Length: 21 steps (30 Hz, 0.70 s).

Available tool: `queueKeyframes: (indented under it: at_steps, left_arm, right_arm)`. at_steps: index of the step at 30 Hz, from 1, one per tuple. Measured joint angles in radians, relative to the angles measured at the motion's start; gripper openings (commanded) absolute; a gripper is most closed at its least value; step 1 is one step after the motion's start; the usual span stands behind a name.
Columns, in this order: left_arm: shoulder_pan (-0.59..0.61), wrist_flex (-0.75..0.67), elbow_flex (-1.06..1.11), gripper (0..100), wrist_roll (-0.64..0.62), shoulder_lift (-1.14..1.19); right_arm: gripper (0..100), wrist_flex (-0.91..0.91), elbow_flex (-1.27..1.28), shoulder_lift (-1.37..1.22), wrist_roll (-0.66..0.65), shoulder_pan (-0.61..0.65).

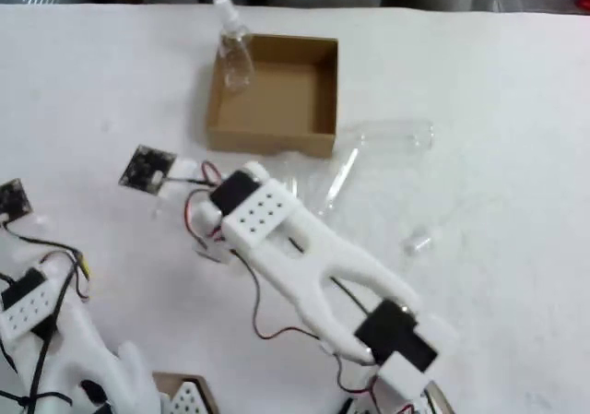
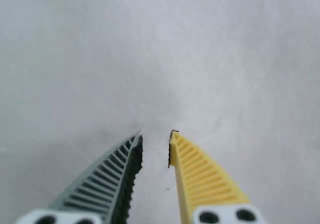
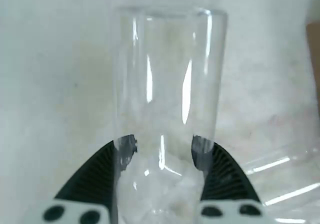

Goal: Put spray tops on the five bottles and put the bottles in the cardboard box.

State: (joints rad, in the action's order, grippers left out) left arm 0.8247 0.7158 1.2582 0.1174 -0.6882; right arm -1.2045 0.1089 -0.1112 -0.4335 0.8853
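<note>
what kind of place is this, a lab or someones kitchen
Probably a robotics lab bench or hobby workspace. A white table carries robot arms with exposed wires, bare circuit boards are mounted on them, and a cardboard box and clear bottles are set out.

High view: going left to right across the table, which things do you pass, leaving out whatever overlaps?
left arm → cardboard box → clear bottle lying on its side
</note>
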Motion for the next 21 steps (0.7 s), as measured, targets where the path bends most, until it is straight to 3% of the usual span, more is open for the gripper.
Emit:
queueKeyframes:
  at_steps: [14,21]
  left_arm:
    - [0.017,-0.02,0.0,11,-0.044,0.0]
    - [0.017,-0.02,0.0,11,-0.044,0.0]
  right_arm:
    - [38.5,0.025,0.0,-0.112,-0.063,0.003]
    - [40.9,-0.046,0.0,-0.083,-0.095,0.0]
